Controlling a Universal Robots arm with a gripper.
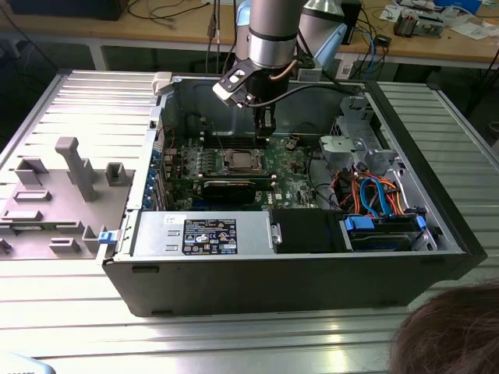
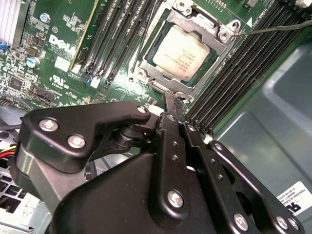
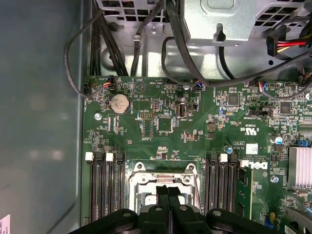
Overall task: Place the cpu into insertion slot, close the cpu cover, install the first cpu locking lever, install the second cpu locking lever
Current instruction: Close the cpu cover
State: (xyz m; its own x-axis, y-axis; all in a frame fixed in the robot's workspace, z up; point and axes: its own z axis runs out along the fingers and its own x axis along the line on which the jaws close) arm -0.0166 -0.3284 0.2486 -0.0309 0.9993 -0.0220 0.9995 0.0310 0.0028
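Observation:
The cpu, a small square chip with a dull silver top, lies flat in its socket on the green motherboard. Flat around the chip lies the cpu cover, a thin silver frame. A thin wire lever runs out from one corner of the socket. My gripper is shut, its black fingers pressed together with nothing seen between them, the tips at the socket's edge. From outside, the gripper hangs just behind and to the right of the cpu. In the first wrist view the fingers cover part of the cover.
Black memory slots flank the socket on both sides. A long black expansion card lies in front of it, then the power supply. Cables and a drive cage fill the right side. A person's hair shows at the lower right.

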